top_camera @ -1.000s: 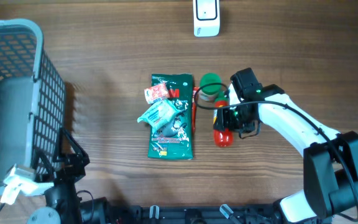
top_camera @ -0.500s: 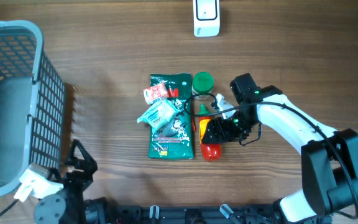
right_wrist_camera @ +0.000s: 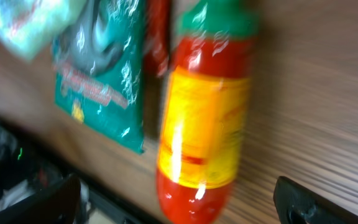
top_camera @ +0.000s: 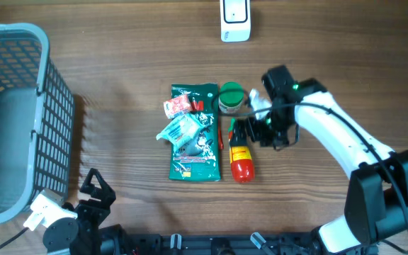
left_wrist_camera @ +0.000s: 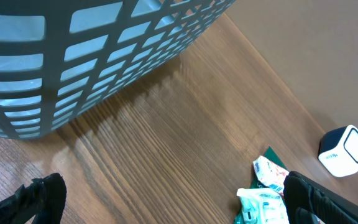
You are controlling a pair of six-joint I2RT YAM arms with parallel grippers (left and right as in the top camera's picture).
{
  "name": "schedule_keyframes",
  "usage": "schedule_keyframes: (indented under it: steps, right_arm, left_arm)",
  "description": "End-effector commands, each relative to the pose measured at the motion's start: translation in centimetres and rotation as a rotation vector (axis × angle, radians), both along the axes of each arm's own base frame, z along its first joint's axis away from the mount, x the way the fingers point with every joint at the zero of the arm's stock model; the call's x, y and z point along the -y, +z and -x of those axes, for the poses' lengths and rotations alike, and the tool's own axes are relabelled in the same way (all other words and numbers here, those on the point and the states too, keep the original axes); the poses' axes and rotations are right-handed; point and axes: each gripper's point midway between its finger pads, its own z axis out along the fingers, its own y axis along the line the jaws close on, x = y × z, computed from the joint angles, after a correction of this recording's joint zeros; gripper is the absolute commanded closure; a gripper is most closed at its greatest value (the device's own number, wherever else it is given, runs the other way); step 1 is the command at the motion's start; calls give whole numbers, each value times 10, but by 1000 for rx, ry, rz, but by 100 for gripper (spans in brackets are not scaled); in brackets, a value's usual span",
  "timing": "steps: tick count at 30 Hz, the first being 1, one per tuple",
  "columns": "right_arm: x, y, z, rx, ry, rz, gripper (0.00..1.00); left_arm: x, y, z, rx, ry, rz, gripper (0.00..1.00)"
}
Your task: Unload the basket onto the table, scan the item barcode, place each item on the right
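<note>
Glossy red cylindrical sauce bottle (yellow label) lies flat; right gripper spread, empty.

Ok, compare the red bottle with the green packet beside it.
The red bottle is rounded with a yellow label; the green packet is flat and glossy. The packet covers more table than the bottle. Smaller sachets lie on the packet, none on the bottle. Both lie on the table, side by side.
</note>
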Motion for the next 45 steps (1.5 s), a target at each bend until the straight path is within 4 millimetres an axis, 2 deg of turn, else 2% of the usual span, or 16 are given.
schedule_keyframes:
  steps: [1,3,5,7,8,11,16,24,29,39,45]
  right_arm:
    - [23,12,-34,84,-166,180,7]
    - [22,12,-31,67,-180,181,30]
    - [19,11,-24,46,-164,193,57]
    - [12,11,-16,37,-132,198,89]
    - [7,11,-12,37,-112,199,95]
    - [-12,9,-1,54,-41,203,95]
    - [-35,-6,14,91,52,206,95]
    - [-44,-39,29,36,83,187,95]
    - [-37,-54,35,5,88,222,95]
    - [-20,-57,26,52,77,318,96]
    - [10,-57,22,38,13,428,96]
  left_arm:
    - [-2,0,1,1,16,-2,0]
    - [-2,0,1,1,16,-2,0]
    - [-2,0,1,1,16,-2,0]
    - [-2,0,1,1,16,-2,0]
    - [-2,-1,1,1,16,-2,0]
    - [-2,0,1,1,17,-1,0]
    - [-2,0,1,1,16,-2,0]
    - [-2,0,1,1,16,-2,0]
    - [-2,0,1,1,16,-2,0]
    - [-2,0,1,1,16,-2,0]
    - [-2,0,1,1,16,-2,0]
